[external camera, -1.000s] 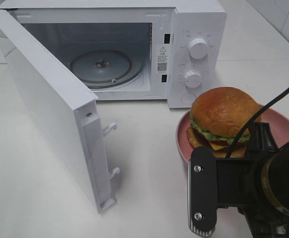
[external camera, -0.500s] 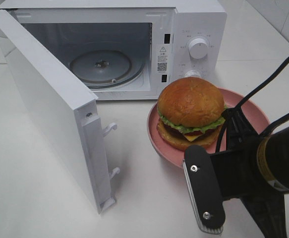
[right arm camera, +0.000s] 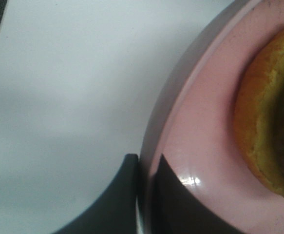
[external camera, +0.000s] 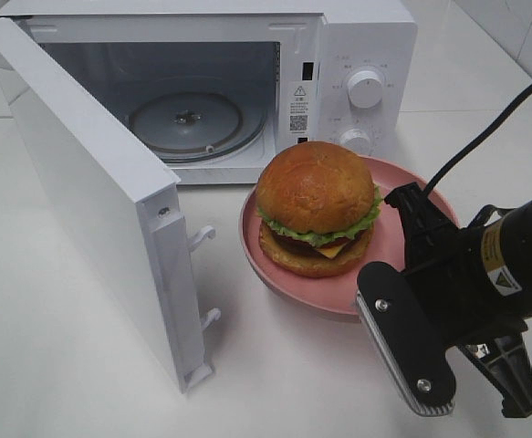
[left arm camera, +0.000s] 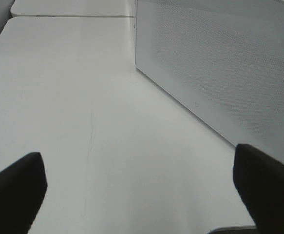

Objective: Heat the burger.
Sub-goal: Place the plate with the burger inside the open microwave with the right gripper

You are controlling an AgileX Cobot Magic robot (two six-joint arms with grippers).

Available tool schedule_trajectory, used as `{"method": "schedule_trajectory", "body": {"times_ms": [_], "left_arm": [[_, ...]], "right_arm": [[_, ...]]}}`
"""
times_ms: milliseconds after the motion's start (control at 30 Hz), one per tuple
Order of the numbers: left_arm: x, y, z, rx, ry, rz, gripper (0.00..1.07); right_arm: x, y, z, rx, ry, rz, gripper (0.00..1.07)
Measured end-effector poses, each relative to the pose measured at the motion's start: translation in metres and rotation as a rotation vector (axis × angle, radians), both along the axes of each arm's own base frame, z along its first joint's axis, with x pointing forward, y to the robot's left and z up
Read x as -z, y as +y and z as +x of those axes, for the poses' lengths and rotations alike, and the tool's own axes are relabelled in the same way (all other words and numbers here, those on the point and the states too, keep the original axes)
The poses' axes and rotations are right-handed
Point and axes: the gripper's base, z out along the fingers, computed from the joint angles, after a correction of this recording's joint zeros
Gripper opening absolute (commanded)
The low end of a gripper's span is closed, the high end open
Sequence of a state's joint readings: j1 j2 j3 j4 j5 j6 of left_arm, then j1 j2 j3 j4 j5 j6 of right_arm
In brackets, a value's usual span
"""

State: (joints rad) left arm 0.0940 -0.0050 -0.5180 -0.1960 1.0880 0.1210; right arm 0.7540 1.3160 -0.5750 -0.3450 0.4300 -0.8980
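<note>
White tabletop (external camera: 65, 365) is stretching before an open microwave (external camera: 361, 55). The burger (external camera: 316, 210) is sitting on a pink plate (external camera: 339, 292) at its mouth. The right gripper (right arm camera: 142, 168) is pinching the plate's rim, fingers closed thin on it, arm reaching low, burger just beyond them. Meanwhile the left gripper (left arm camera: 137, 156) is hanging wide open, empty.

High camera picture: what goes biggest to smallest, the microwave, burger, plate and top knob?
1. microwave
2. plate, wider than the burger sitting on it
3. burger
4. top knob
</note>
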Motion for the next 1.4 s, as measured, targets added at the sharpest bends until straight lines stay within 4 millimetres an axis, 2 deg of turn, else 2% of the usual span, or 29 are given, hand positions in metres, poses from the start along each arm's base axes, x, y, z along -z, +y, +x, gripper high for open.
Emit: {"method": "schedule_trajectory", "body": {"times_ms": [233, 467, 733, 1000, 1167, 1400], "left_arm": [[0.000, 0.000, 0.000, 0.000, 0.000, 0.000, 0.96], [0.000, 0.000, 0.000, 0.000, 0.000, 0.000, 0.96], [0.000, 0.000, 0.000, 0.000, 0.000, 0.000, 0.96], [0.000, 0.000, 0.000, 0.000, 0.000, 0.000, 0.96], [0.000, 0.000, 0.000, 0.000, 0.000, 0.000, 0.96], [0.000, 0.000, 0.000, 0.000, 0.000, 0.000, 0.96]], "right_arm": [[0.000, -0.007, 0.006, -0.074, 0.027, 0.000, 0.00], [-0.013, -0.013, 0.023, -0.123, 0.003, 0.035, 0.00], [-0.018, -0.011, 0.027, -0.152, -0.017, 0.025, 0.00], [-0.022, 0.000, 0.043, -0.160, -0.018, 0.024, 0.00], [-0.019, 0.019, 0.054, -0.200, -0.007, 0.016, 0.00], [-0.017, 0.032, 0.069, -0.192, 0.018, 0.039, 0.00]]}}
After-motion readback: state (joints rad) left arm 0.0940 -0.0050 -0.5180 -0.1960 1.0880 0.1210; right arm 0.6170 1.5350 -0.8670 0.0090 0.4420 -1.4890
